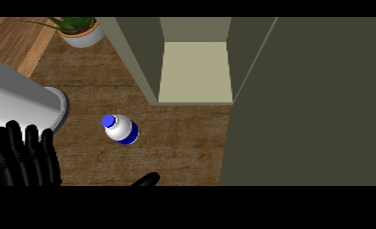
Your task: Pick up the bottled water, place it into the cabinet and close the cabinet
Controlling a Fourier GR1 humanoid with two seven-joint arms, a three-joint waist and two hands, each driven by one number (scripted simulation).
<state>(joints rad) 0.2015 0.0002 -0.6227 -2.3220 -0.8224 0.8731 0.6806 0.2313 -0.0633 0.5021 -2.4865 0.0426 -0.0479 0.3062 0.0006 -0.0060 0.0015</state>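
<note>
At the far left your left hand (28, 154) rests low by the edge, fingers straight and spread, holding nothing. Above it a grey cylindrical container (29, 104) juts in, and a potted plant (79, 30) stands in the top corner.

Moving right, the bottled water (122, 129) stands upright on the desk (176, 138), white with a blue cap and blue band, apart from both hands and short of the cabinet. Nothing has been picked up yet, so reaching is the step in hand.

Your right hand (147, 179) is out of view; whether it is spread or curled I cannot tell. Bring it up beside the bottle and curl round the body below the cap, keeping the bottle upright.

Further right, the cabinet (192, 68) shows a pale inner floor, and its door (305, 103) stands open, filling the right side. Carry the bottle ahead and to the right into the opening, well inside, so the door can swing past it.

No brand or writing can be read on the bottle or anywhere else.
</note>
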